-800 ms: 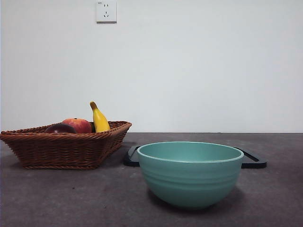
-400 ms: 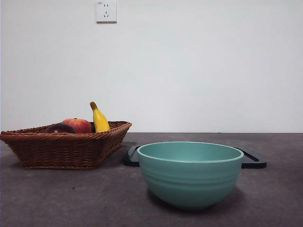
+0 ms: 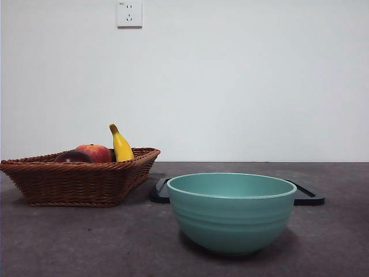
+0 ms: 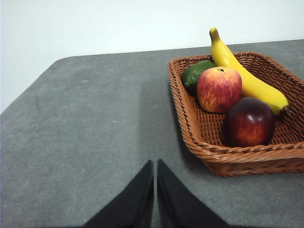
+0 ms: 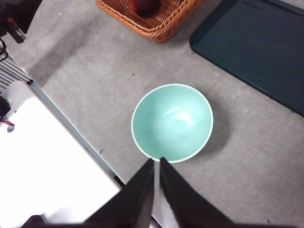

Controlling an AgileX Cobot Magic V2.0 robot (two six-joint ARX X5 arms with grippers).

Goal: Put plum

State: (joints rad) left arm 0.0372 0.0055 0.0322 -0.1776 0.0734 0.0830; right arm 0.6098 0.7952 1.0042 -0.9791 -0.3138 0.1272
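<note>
The dark maroon plum (image 4: 249, 122) lies in the brown wicker basket (image 4: 209, 152), at its near corner beside a red-orange peach-like fruit (image 4: 219, 89). From the front, only the plum's top (image 3: 73, 156) shows above the basket rim (image 3: 75, 173). My left gripper (image 4: 155, 166) is shut and hovers over bare table, apart from the basket. My right gripper (image 5: 156, 164) is shut too, high up and short of the teal bowl (image 5: 172, 122), which holds nothing.
A yellow banana (image 4: 247, 78) and a green fruit (image 4: 197, 73) share the basket. A dark tray (image 5: 256, 47) lies flat behind the teal bowl (image 3: 232, 212). A white block (image 5: 42, 161) borders the table's near edge.
</note>
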